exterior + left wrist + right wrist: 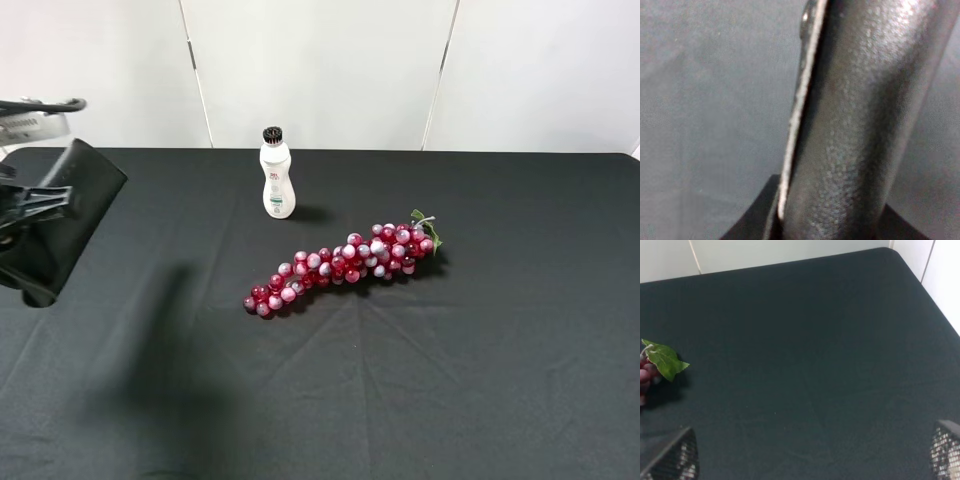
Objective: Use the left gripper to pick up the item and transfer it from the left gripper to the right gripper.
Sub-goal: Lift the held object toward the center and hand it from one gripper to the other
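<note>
A wrinkled black cloth [480, 380] covered the table, with white wall panels [320, 60] behind it. A white black-capped bottle [277, 178] stood upright near the back. A red grape bunch [342, 265] lay in front of it, its green leaf [665, 360] pointing toward the right side. At the far left edge, the left gripper [35, 203] was clamped on the black case [85, 190], holding it tilted above the cloth. The right gripper [807, 460] hung over bare cloth near the leaf, jaws spread wide and gripping nothing.

Bottle [277, 180] stands behind grapes [340, 265] on the table [500, 380], case [65, 215] far left.
</note>
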